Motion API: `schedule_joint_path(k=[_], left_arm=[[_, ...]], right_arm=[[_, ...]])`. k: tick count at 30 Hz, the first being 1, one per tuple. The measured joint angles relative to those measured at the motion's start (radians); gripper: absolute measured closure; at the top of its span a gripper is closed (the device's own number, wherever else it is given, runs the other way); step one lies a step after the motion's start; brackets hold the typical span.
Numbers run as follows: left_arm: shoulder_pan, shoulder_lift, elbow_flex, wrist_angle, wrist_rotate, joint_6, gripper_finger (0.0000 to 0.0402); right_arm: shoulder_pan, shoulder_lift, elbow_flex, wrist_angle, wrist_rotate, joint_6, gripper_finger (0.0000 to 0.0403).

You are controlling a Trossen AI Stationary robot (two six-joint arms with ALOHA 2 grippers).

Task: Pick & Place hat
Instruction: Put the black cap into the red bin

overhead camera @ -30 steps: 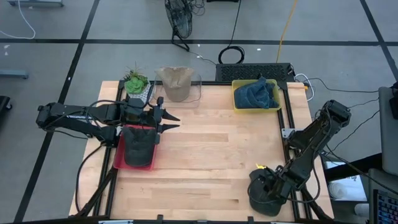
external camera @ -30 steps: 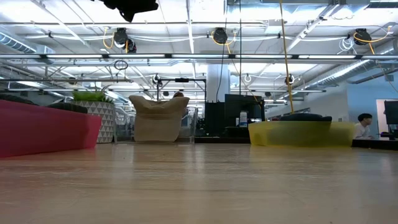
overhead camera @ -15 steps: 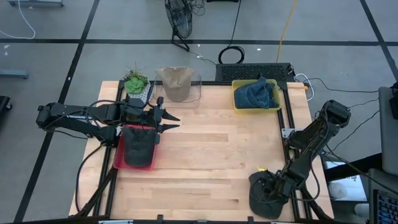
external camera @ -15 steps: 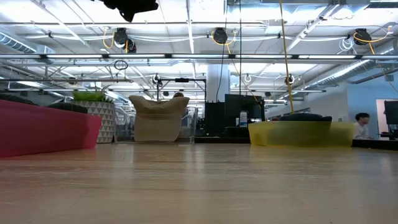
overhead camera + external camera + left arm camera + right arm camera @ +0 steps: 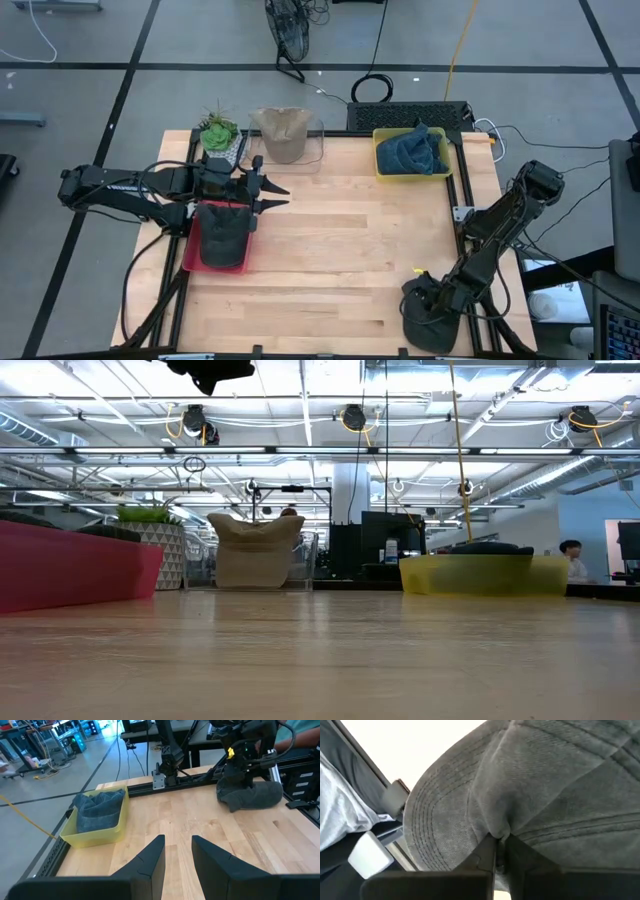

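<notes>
The right end effector (image 5: pixel 496 851) had its fingers pinched together on a fold of the dark grey hat (image 5: pixel 428 312), which lay at the desk's (image 5: pixel 350 250) near right corner. The left end effector (image 5: pixel 278 196), fingers apart and holding nothing, hovered just beside the red tray (image 5: pixel 190 250) at the desk's left side. Four hats were counted: the gripped one, a dark one (image 5: pixel 223 235) in the red tray, a blue one (image 5: pixel 412 150) in the yellow tray (image 5: pixel 384 168) at the far right corner, and a tan one (image 5: pixel 281 133) at the far edge beside one potted plant (image 5: pixel 219 133). The desk's middle lay bare between the two arms.
</notes>
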Motion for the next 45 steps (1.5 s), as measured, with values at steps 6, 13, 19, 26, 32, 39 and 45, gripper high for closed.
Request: schedule_joint_path(k=[6, 13, 19, 26, 32, 39, 45], left_arm=[[0.000, 0.000, 0.000, 0.005, 0.000, 0.000, 0.0293], [0.000, 0.000, 0.000, 0.006, 0.000, -0.002, 0.0293], [0.000, 0.000, 0.000, -0.002, 0.000, -0.004, 0.0293], [0.000, 0.000, 0.000, -0.011, 0.000, -0.002, 0.0293], [0.001, 0.000, 0.000, -0.018, -0.002, -0.004, 0.0293], [0.003, -0.042, 0.000, -0.080, -0.018, -0.085, 0.0293], [0.002, -0.094, 0.000, -0.106, -0.018, -0.096, 0.0293]], right_arm=[[-0.110, -0.028, 0.005, 0.004, 0.043, -0.183, 0.0400], [-0.349, -0.045, 0.039, 0.052, 0.083, -0.549, 0.0402], [-0.587, -0.025, 0.040, 0.167, 0.113, -0.815, 0.0402], [-0.770, 0.084, 0.086, 0.338, 0.035, -1.046, 0.0402], [-0.826, 0.237, 0.257, 0.317, 0.003, -1.226, 0.0403], [-0.894, 0.379, 0.424, 0.279, 0.034, -1.324, 0.0403], [-0.960, 0.465, 0.488, 0.294, 0.016, -1.378, 0.0403]])
